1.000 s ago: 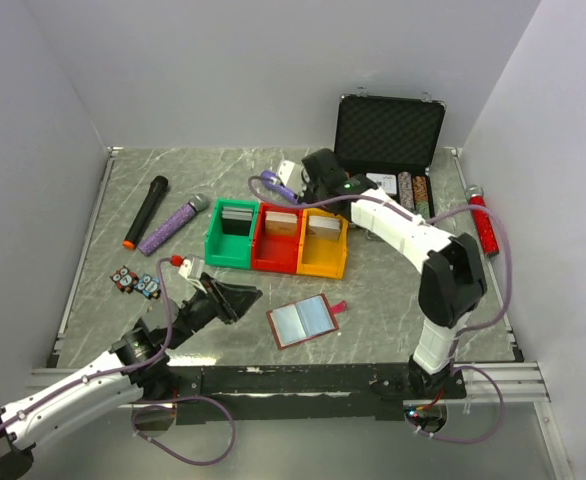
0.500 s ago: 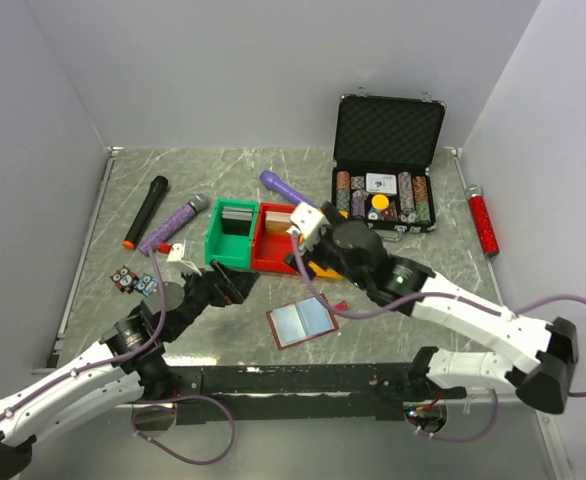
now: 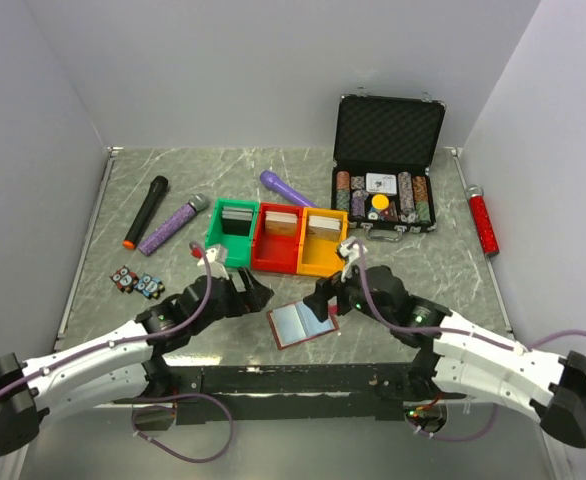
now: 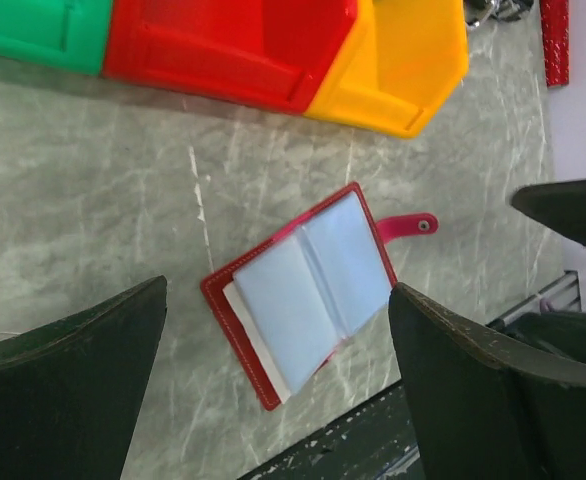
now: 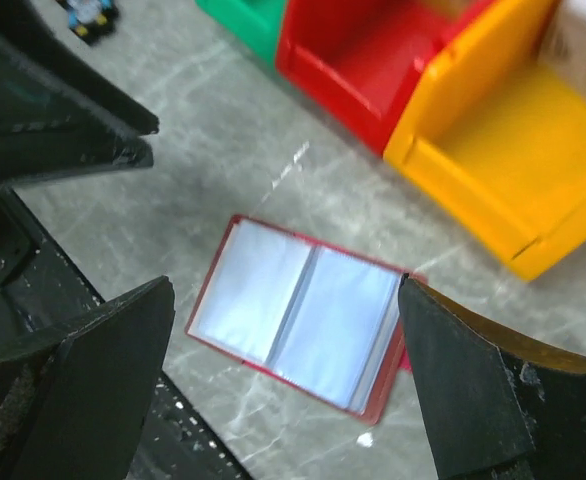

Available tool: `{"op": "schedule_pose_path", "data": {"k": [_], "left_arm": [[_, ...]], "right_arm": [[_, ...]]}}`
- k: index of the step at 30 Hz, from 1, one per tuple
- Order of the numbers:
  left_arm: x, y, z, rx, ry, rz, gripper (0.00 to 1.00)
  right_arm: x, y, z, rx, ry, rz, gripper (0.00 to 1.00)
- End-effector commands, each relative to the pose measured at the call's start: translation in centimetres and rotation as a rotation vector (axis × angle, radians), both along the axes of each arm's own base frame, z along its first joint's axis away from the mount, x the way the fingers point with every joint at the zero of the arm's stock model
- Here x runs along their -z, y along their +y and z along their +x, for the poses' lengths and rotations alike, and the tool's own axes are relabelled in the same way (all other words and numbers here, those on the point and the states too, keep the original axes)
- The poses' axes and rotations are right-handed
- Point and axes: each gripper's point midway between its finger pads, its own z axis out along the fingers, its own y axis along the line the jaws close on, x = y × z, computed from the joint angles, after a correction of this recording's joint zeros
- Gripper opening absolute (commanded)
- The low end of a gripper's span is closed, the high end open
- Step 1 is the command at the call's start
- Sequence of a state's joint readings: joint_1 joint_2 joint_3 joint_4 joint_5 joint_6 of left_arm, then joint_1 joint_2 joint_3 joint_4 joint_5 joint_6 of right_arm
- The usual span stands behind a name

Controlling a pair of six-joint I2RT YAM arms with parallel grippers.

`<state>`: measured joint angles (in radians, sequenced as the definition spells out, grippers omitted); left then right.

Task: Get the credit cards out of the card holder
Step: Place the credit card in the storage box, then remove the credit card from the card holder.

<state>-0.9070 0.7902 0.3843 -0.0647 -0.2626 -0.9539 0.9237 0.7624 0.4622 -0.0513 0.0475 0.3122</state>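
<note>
Near edge: the card holder (image 3: 301, 322) lay close to the worktop's (image 3: 123, 185) near rim, just short of the black rail (image 3: 303, 380).
Card holder: it was spread open and flat, pale sleeves up, and had not shifted since the earlier frames.
Left end effector (image 3: 255, 293): fingers wide apart and holding nothing; it had advanced toward the holder's left edge, not touching.
Right end effector (image 3: 323, 300): it was also spread and empty. Half a second before it hung over the yellow bin (image 3: 323, 248) and hid it; now it had dropped to the holder's right edge.
Left wrist view: only here did the pink snap tab (image 4: 418, 226) show clearly, pointing away from the holder, with the layered sleeve edges.
Right wrist view: the holder sat between my two fingers, and my left fingers (image 5: 63, 110) showed at upper left.
Open room: bare marble separated the holder from the bins.
Bins: green (image 3: 229, 236), red (image 3: 278, 242) and yellow stood side by side beyond.
Far: the poker chip case (image 3: 388, 135) stood open near the back wall.
</note>
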Motion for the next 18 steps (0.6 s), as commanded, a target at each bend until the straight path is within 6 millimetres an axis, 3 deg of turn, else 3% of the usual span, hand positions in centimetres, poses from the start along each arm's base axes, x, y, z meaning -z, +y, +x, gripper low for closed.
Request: {"op": "schedule_pose_path", "data": {"k": [1,4,7,12,15,18], "left_arm": [[-2.6,-2.1,0.2,0.015,-0.04,-0.132,0.97],[-2.7,-2.8,-0.1,0.045,-0.046,-0.182,0.97],[-2.2,-4.0,-0.8,0.116,-0.014,-0.179,0.99],[1.2,-6.4,-2.3,0.194,0.117,-0.112,0.86],[1.4,-8.1,-3.6,0.25,0.101,-0.097,0.81],[1.8,-9.0,-3.7,0.275,0.098,-0.052,0.77]], "right_arm": [[0.8,-0.7,0.8,0.129,0.139,-0.062,1.0],[2.7,-1.7,0.4,0.173,0.203,-0.105,0.99],[3.4,-1.8,-0.4,0.169,0.236,-0.068,0.89],[4.8,-2.0,-1.2,0.166,0.285,-0.089,0.67],[5.9,-2.0,-1.3,0.167,0.319,-0.112,0.53],[6.9,-1.7,-1.5,0.155,0.366,-0.091,0.48]]}}
